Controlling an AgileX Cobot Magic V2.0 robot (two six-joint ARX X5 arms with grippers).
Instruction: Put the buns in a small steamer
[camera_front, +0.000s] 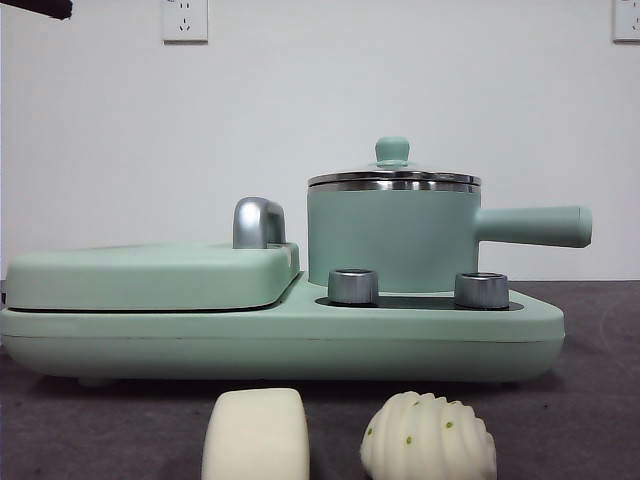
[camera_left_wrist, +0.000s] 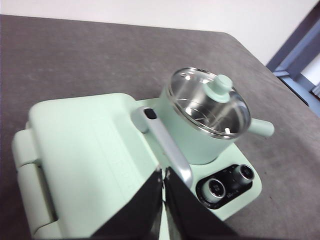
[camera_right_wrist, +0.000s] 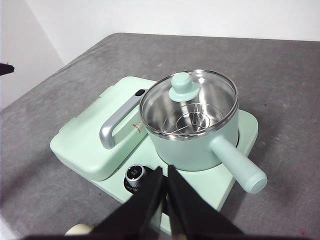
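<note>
- Biggest snag I can see: the lid (camera_front: 393, 176) is on the small steamer (camera_front: 392, 238), glass top with a green knob (camera_right_wrist: 183, 86). Nothing's going in until that comes off, and that small round knob looks easy to slip off of.
- The steamer sits on the mint-green cooker base (camera_front: 300, 335), right beside the flat grill lid (camera_front: 150, 275) with its chrome handle (camera_front: 258, 222). A sloppy approach could clip that handle or the pot's side handle (camera_front: 535, 226) and shove the pot around.
- Both buns are on the tabletop (camera_front: 590, 400) in front of the cooker: the smooth block bun (camera_front: 256, 434) and the ridged bun (camera_front: 428, 438) with green specks, near each other but not touching. They look soft, so a hard squeeze could dent them.
- Left gripper (camera_left_wrist: 163, 175) hangs above the grill lid, fingers pressed together, holding nothing.
- Right gripper (camera_right_wrist: 166, 172) hovers over the front of the cooker near a dial (camera_right_wrist: 134, 174), fingers also closed and empty.
</note>
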